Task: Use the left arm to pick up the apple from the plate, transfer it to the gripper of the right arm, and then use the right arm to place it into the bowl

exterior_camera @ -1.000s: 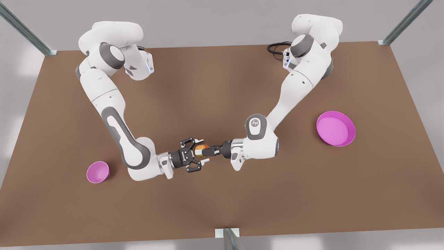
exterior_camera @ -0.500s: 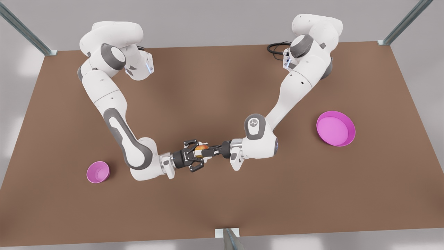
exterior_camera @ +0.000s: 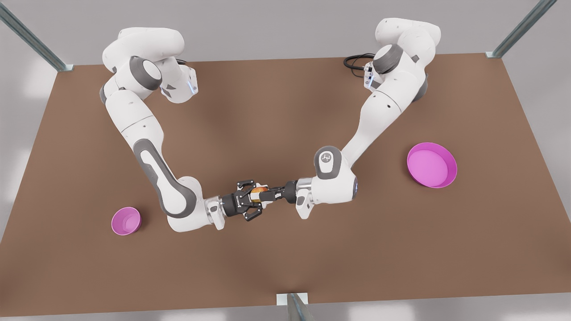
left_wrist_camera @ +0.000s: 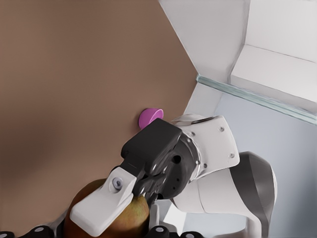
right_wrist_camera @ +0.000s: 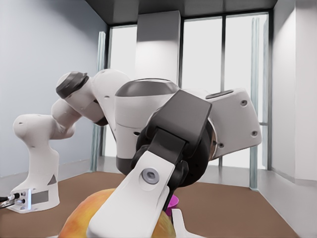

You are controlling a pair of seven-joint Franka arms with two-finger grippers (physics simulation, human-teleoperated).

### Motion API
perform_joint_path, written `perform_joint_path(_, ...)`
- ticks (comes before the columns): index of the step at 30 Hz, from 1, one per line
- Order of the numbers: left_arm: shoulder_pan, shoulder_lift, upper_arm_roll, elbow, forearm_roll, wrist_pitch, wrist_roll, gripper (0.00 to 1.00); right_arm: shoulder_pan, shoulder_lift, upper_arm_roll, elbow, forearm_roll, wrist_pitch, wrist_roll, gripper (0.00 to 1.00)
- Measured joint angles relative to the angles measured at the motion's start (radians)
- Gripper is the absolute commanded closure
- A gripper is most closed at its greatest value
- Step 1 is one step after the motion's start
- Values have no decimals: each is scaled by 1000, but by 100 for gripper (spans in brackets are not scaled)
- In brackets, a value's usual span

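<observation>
So the right arm's wide black linkage claw (exterior_camera: 255, 199) is hanging above the flat brown table (exterior_camera: 285, 111), pointing toward the front view's right. Its fingers are pulled in most of the way around the small round red-orange apple with yellowish patches (exterior_camera: 257, 191). In the left wrist view you can see one of the claw's white finger pads (left_wrist_camera: 101, 204) lying flat against the apple's skin (left_wrist_camera: 130, 218), so the claw has a grip on it.

Coming at the claw head-on from the opposite side is the left arm's slim black gripper with two narrow straight fingers (exterior_camera: 266, 195). It's clamped on the same apple, and in the right wrist view one of its white pads (right_wrist_camera: 136, 198) sits pressed on the fruit (right_wrist_camera: 81, 220). So the apple is up in the air, right between the claw's fingers, with both grippers on it, nose to nose.

The small deep pink-magenta bowl (exterior_camera: 126, 221) sits on the table well behind the claw, past its wrist and elbow, toward the front view's left. The wide shallow magenta plate (exterior_camera: 432, 167) is well out ahead of the claw, beyond the left arm's wrist, with nothing on it.
</observation>
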Motion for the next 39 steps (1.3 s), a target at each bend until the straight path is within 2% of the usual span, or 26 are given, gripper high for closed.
perform_joint_path(1,0,0,0,0,0,0,0,36,0,0,0,0,0,0,0,51)
perform_joint_path(2,0,0,0,0,-2,0,2,7,-1,0,-1,1,-1,0,0,51)
perform_joint_path(3,0,0,0,0,-8,1,7,0,-1,0,-1,1,-1,1,0,51)
perform_joint_path(14,12,-8,-1,0,-12,-1,24,0,-30,-6,-5,3,-17,-3,1,51)
perform_joint_path(20,168,-41,-8,-2,-7,-83,24,0,-132,-5,-14,3,-154,-50,3,51)
perform_joint_path(22,263,-106,-6,-2,97,-188,14,0,-208,-6,-15,0,-297,-75,5,51)
perform_joint_path(25,392,-271,-11,2,468,-478,-14,0,-330,-51,-14,8,-590,-124,11,51)
perform_joint_path(28,499,-356,-24,5,738,-752,-37,0,-379,-100,-16,59,-892,-161,17,51)
perform_joint_path(29,536,-423,8,-53,784,-814,-41,0,-383,-113,-16,77,-990,-169,18,50)
perform_joint_path(30,437,-605,193,-261,801,-832,-37,0,-385,-122,-15,95,-1083,-176,19,50)
perform_joint_path(31,322,-753,332,-436,808,-828,-32,0,-384,-126,-15,116,-1175,-178,20,50)
perform_joint_path(32,265,-811,403,-500,814,-832,-28,0,-383,-128,-13,135,-1264,-178,19,50)
perform_joint_path(34,235,-830,460,-507,814,-845,-19,0,-386,-128,-18,151,-1415,-164,15,50)
perform_joint_path(36,257,-807,479,-363,729,-880,-11,0,-398,-127,-39,155,-1515,-125,11,49)
perform_joint_path(37,314,-751,482,-294,679,-912,-1,0,-401,-124,-63,153,-1548,-93,10,49)
perform_joint_path(39,352,-705,466,-222,704,-960,27,0,-403,-115,-96,150,-1591,-28,8,49)
